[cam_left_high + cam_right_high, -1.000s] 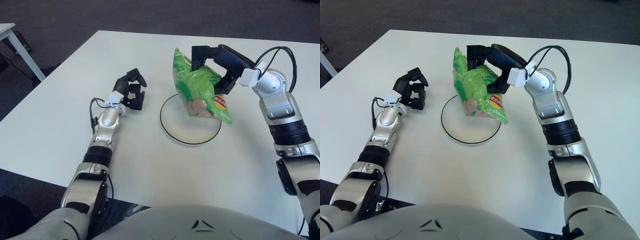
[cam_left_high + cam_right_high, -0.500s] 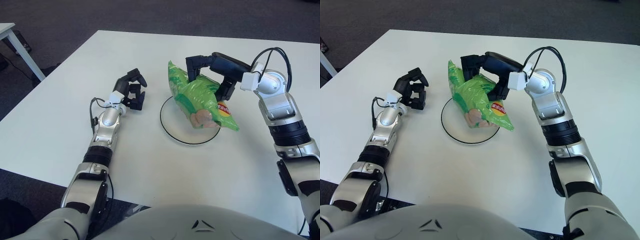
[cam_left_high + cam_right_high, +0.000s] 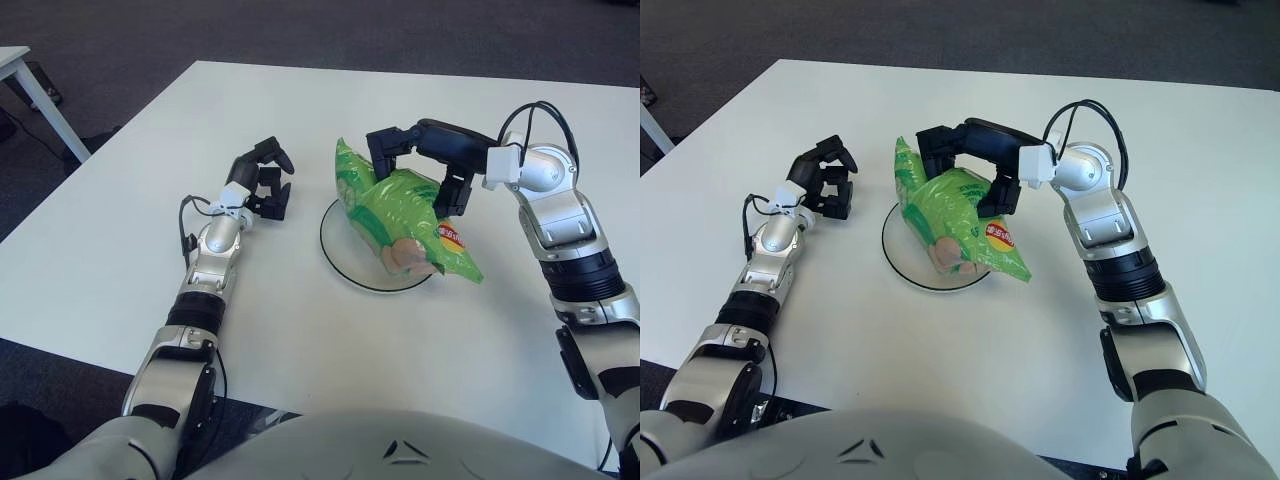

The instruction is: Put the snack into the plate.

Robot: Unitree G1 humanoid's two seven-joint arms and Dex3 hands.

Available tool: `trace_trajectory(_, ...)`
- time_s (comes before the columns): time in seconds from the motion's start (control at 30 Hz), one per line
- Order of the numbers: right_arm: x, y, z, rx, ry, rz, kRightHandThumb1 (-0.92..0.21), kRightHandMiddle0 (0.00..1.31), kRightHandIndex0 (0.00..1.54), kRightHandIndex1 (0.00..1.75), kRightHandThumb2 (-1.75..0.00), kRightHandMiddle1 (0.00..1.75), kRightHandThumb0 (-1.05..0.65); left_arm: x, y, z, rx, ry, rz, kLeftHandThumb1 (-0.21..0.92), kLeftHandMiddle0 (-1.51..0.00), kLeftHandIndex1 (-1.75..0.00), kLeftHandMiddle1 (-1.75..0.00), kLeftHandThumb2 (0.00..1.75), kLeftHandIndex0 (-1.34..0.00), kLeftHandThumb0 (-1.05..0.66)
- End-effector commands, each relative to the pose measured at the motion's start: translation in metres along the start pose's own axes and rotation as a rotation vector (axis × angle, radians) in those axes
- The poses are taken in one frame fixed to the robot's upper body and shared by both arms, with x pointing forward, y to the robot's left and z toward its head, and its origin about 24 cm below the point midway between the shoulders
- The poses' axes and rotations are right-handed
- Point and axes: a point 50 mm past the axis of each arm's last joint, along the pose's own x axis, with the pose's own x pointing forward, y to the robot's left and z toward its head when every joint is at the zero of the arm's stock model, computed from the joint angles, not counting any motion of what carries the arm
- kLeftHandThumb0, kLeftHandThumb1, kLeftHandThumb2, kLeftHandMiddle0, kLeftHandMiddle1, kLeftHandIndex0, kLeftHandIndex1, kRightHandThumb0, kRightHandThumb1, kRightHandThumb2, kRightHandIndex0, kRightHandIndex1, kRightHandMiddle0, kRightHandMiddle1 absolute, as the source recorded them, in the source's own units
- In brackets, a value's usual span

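Under my right hand [image 3: 420,165]: snack bag [image 3: 405,215] gripped from above, lying across plate [image 3: 345,268], corner overhanging. Placing step. Next: uncurl fingers, lift clear. Left hand [image 3: 265,185] curled, empty, left of plate.

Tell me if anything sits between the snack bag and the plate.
Nothing visible does. The right robot hand grips the green snack bag directly over the plate, with no other object there. The left robot hand shows to the plate's left, fingers curled.
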Motion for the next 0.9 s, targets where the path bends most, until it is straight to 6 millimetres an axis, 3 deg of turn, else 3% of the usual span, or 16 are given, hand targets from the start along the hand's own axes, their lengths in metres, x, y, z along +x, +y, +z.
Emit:
trace_trajectory(0.0, -0.002, 0.007, -0.002, 0.01, 0.026, 0.075, 0.1, 0.83, 0.91, 1.73, -1.69, 1.48, -0.01, -0.06, -0.035, -0.052, -0.087, 0.277, -0.019, 0.22, -1.26, -1.75, -1.75, 1.43, -0.69, -0.52)
trace_trajectory(0.13, -0.003, 0.007, -0.003, -0.012, 0.055, 0.113, 0.04, 0.79, 0.87, 1.74, -1.62, 1.46, -0.01, -0.06, -0.035, -0.052, -0.095, 0.276, -0.019, 0.22, -1.26, -1.75, -1.75, 1.43, -0.69, -0.52)
trace_trajectory(0.3, -0.004, 0.009, -0.005, -0.03, 0.065, 0.146, -0.17, 0.59, 0.72, 1.75, -1.43, 1.56, -0.01, -0.06, -0.035, -0.052, -0.1, 0.277, -0.016, 0.22, -1.26, -1.75, -1.75, 1.43, -0.69, -0.52)
trace_trajectory(0.33, -0.003, 0.009, -0.006, -0.03, 0.063, 0.158, -0.25, 0.54, 0.67, 1.7, -1.33, 1.58, -0.01, -0.06, -0.035, -0.052, -0.099, 0.278, -0.016, 0.22, -1.26, -1.75, -1.75, 1.43, -0.69, -0.52)
trace_trajectory(0.4, -0.004, 0.01, -0.009, -0.02, 0.064, 0.182, -0.47, 0.53, 0.44, 1.54, -0.99, 1.55, -0.24, -0.06, -0.035, -0.052, -0.095, 0.278, -0.016, 0.22, -1.26, -1.75, -1.75, 1.43, -0.69, -0.52)
trace_trajectory(0.5, -0.004, 0.01, -0.011, 0.001, 0.071, 0.225, -0.36, 0.24, 0.27, 1.24, -0.97, 1.44, -0.5, -0.06, -0.035, -0.052, -0.088, 0.278, -0.018, 0.22, -1.26, -1.75, -1.75, 1.43, -0.69, -0.52)
trace_trajectory(0.57, -0.004, 0.009, -0.011, 0.006, 0.071, 0.249, -0.33, 0.16, 0.21, 1.13, -0.97, 1.4, -0.57, -0.06, -0.035, -0.052, -0.083, 0.278, -0.018, 0.22, -1.26, -1.75, -1.75, 1.43, -0.69, -0.52)
trace_trajectory(0.87, -0.006, 0.008, -0.018, -0.016, 0.056, 0.325, -0.37, 0.02, 0.06, 0.84, -0.85, 1.27, -0.77, -0.06, -0.035, -0.052, -0.049, 0.278, -0.019, 0.21, -1.26, -1.75, -1.75, 1.44, -0.7, -0.52)
